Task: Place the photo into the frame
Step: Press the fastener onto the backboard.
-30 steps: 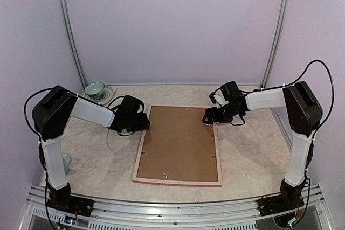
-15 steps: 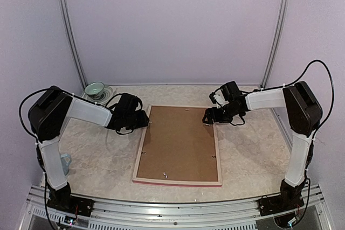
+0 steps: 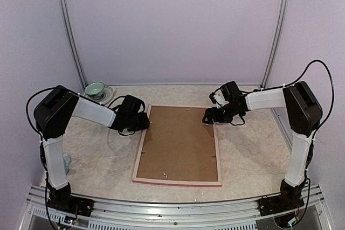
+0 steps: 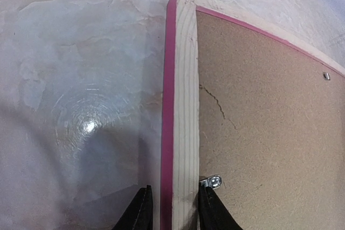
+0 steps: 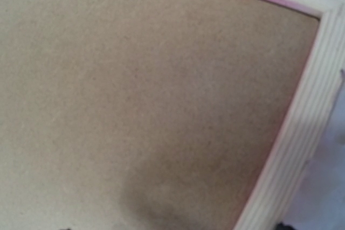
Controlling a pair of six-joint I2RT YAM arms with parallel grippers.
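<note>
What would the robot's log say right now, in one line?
left gripper: astride left rail of frame | right gripper: open over far-right corner | board: in frame, back up | photo: unseen

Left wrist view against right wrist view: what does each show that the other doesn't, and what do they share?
Only the left wrist view: the left tool with a finger either side of the frame's rail, a crack in the backing board, and the table with a glare spot. Only the right wrist view: the frame's opposite corner, close and blurred, no fingers clearly visible. Both: pale wood rail, pink edge, brown board, a metal tab.
</note>
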